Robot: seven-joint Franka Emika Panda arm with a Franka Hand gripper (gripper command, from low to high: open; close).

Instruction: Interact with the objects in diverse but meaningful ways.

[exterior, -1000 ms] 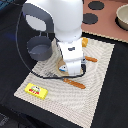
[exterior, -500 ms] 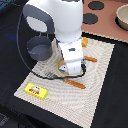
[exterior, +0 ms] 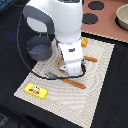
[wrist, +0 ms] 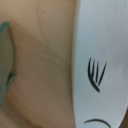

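Observation:
In the exterior view my gripper (exterior: 68, 70) is low over a round wooden board (exterior: 60, 69) in the middle of the striped mat (exterior: 95, 85); the white hand hides its fingers. The wrist view is very close: pale wood (wrist: 45, 65) and a white surface with dark curved strokes (wrist: 97, 70), which looks like the fish. A blurred grey-green shape (wrist: 6, 60) sits at the edge. The dark grey pot (exterior: 39, 48) stands behind the arm at the exterior view's left. The yellow red-marked packet (exterior: 36, 90) lies near the mat's front corner. The orange biscuit block (exterior: 84, 42) peeks out beside the arm.
Two orange sticks lie on the mat, one (exterior: 74, 83) in front of the board and one (exterior: 90, 59) beyond it. A toy stove top with dark burners (exterior: 90, 19) and a beige bowl (exterior: 122, 17) sits at the back right. A black cable (exterior: 50, 76) loops by the board.

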